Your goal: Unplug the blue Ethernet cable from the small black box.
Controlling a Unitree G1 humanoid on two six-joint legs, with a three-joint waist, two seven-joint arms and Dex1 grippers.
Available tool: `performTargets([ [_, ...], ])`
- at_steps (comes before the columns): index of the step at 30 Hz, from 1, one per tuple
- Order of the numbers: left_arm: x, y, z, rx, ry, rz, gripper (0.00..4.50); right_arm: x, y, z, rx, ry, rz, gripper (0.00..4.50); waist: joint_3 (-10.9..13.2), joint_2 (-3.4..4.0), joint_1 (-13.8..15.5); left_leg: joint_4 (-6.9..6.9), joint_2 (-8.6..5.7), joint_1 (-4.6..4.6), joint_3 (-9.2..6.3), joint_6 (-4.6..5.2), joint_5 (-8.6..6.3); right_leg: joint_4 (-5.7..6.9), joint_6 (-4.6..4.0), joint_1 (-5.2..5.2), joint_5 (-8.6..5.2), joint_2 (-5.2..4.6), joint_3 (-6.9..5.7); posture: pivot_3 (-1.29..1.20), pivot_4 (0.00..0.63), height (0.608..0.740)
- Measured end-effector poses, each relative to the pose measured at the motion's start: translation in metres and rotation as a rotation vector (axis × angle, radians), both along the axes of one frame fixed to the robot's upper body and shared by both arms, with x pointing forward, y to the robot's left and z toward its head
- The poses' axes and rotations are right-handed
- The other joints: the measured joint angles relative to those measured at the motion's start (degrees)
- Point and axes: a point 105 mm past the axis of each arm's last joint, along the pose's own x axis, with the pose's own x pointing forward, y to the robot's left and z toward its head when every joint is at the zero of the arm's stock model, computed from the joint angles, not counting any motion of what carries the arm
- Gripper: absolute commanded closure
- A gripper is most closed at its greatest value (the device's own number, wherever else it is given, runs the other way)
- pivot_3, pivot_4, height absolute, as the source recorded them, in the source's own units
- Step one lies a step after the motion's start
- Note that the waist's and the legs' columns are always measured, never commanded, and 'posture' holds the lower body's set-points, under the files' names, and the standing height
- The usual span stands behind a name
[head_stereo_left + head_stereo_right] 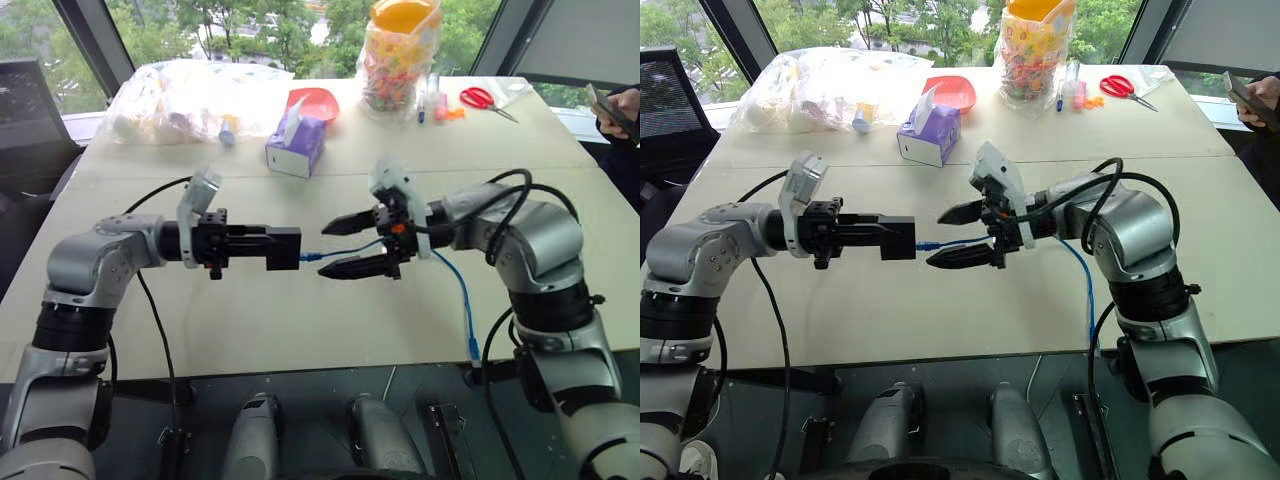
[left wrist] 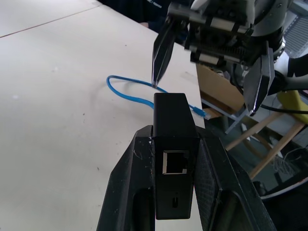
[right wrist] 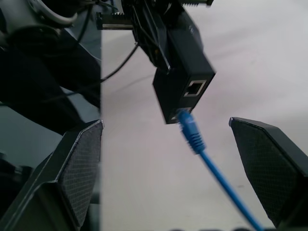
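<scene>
My left gripper [image 1: 283,248] is shut on the small black box [image 1: 284,248], held level above the table. In the left wrist view the box [image 2: 171,110] sits clamped between the two fingers, with an empty port facing the camera. The blue Ethernet cable [image 1: 462,295] runs from the box's far face, between the fingers of my right gripper [image 1: 342,244], then down over the table's front edge. That gripper is open and touches nothing. The cable's blue plug [image 3: 188,126] meets the box [image 3: 185,72] at its lower port; whether it is seated I cannot tell.
A purple tissue box [image 1: 296,143], a red bowl [image 1: 313,102], a clear plastic bag [image 1: 190,100] and a jar of colourful items [image 1: 398,55] stand at the back of the table. Red scissors [image 1: 485,98] lie back right. A person's hand [image 1: 615,108] is at the right edge.
</scene>
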Motion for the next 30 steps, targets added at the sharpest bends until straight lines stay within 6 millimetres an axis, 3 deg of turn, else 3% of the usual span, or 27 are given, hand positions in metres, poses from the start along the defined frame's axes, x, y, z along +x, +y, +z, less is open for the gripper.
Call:
performTargets([
  [7, -0.006, -0.003, 0.010, -0.031, 0.000, -0.029, 4.01, -0.003, 0.010, -0.003, 0.002, 0.145, -0.009, 0.03, 0.0, 0.00, -0.1, -0.01, 0.00, -0.08, 0.00, 0.00, 0.00, 0.01, 0.03, -0.07, 0.01, 0.01, 0.00, 0.00, 0.150, 0.735],
  [10, -0.009, -0.003, 0.015, -0.033, -0.012, -0.040, 4.01, -0.002, 0.011, -0.007, 0.004, 0.196, -0.026, 0.81, 0.0, 0.00, -0.1, 0.01, -0.01, -0.10, 0.00, 0.00, 0.00, 0.01, 0.04, -0.08, 0.02, 0.01, 0.00, 0.00, 0.150, 0.735],
  [15, -0.010, -0.001, 0.018, -0.036, -0.012, -0.034, 4.01, 0.001, 0.011, -0.005, 0.002, 0.208, -0.044, 3.30, 0.0, 0.00, -0.3, 0.00, 0.00, -0.11, 0.00, 0.00, 0.00, 0.01, 0.05, -0.09, 0.02, 0.02, 0.00, 0.00, 0.150, 0.735],
  [30, -0.015, -0.003, 0.022, -0.030, -0.030, -0.059, 4.01, 0.000, 0.012, 0.000, 0.008, 0.235, -0.023, 3.30, 0.0, 0.00, -0.5, -0.01, 0.00, -0.12, -0.01, 0.00, 0.00, 0.00, 0.17, -0.12, 0.09, 0.03, 0.00, 0.00, 0.150, 0.735],
])
